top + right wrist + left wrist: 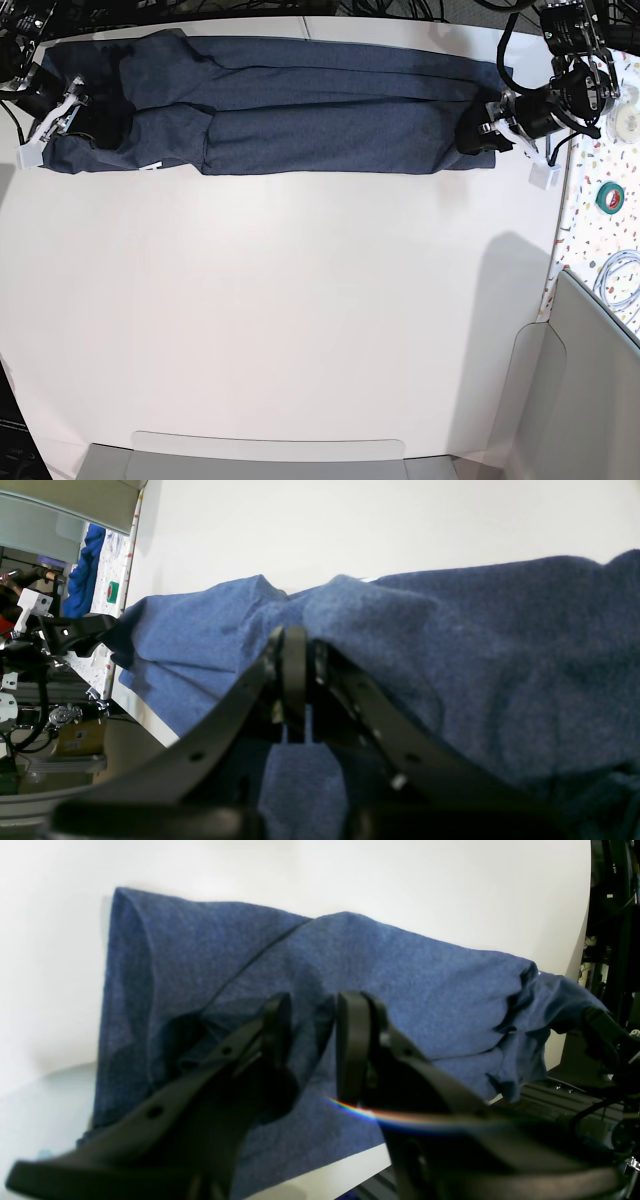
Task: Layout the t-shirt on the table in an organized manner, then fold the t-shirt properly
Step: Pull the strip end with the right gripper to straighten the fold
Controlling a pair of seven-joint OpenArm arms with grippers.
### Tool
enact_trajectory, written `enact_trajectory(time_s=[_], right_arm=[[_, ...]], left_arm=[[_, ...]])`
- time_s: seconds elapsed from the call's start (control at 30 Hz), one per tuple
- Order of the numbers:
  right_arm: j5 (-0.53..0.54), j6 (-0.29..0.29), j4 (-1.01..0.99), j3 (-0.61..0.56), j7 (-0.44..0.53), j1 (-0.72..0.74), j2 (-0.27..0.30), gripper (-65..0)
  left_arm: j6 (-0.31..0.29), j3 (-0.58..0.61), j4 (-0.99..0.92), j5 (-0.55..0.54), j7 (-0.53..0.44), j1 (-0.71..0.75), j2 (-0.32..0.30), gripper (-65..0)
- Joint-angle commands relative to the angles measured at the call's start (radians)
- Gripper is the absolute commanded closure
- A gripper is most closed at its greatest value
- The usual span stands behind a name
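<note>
White and matte, the worktop (300, 320) fills most of the base view, bare across its middle and near side. Along its far edge the t-shirt (300, 105) lies stretched into a long, narrow band, folded lengthwise, plain navy side up, running nearly from one corner to the other.

At the band's end on that view's right, the left claw (312, 1040) has a bunched ridge of cloth between its fingers, which stand narrowly apart with the fabric filling the gap. In the same wrist view the shirt runs away from the claw across the white surface.

At the opposite end, the right claw (295, 672) is pinched tight, fingers pressed together on a fold of the t-shirt; cloth drapes over and around its fingers.

A speckled side surface (600, 230) borders the worktop beside the left arm.
</note>
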Motion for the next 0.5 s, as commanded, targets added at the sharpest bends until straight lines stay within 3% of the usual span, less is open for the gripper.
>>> enact_trajectory(time_s=[0.0,0.47], right_arm=[[0.029,0.020,0.014,0.006,0.011,0.004,0.018,0.0],[0.029,0.020,0.017,0.005,0.011,0.018,0.020,0.0]], left_arm=[[-0.003,-0.008,0.014,-0.022,-0.008,-0.007,-0.013,-13.9],[-0.003,-0.008,0.014,-0.021,-0.011,-0.003,0.011,-13.9]])
